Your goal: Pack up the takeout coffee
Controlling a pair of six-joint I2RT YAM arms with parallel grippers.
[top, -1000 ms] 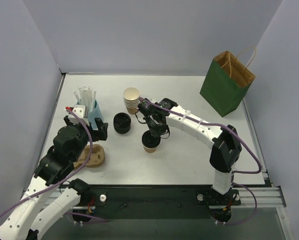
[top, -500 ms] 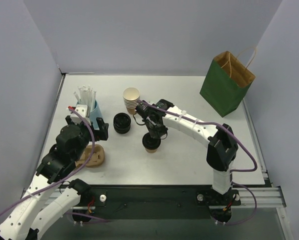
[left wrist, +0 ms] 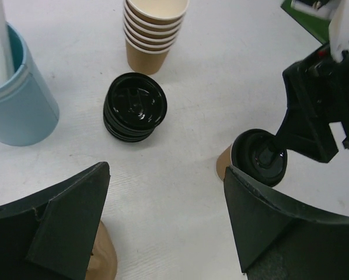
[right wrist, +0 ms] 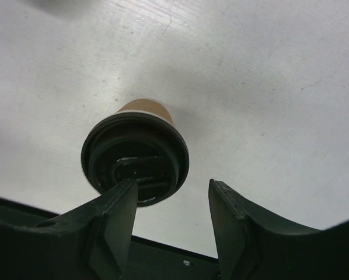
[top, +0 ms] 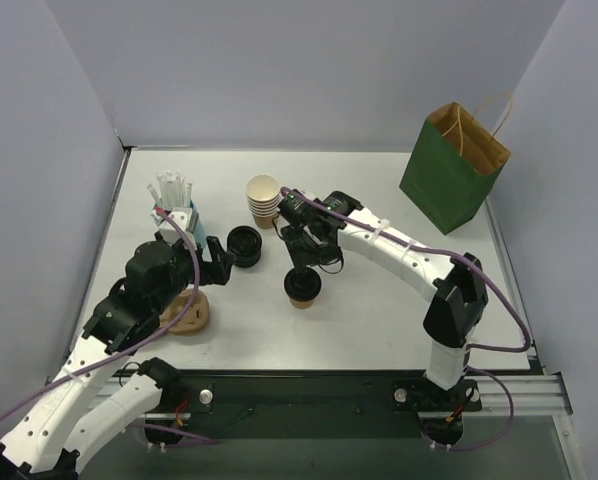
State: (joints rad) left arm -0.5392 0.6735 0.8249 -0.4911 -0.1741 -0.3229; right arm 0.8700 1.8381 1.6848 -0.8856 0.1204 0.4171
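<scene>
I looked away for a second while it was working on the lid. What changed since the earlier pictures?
The right gripper opened its fingers and drew back a little from the takeout coffee. The left gripper, open, swung right toward the lid stack. The coffee, lid stack, cup stack and green bag stayed put.

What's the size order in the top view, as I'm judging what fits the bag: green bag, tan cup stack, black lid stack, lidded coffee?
1. green bag, clearly largest
2. tan cup stack
3. black lid stack and lidded coffee: they look about alike, so I won't rank them.
</scene>
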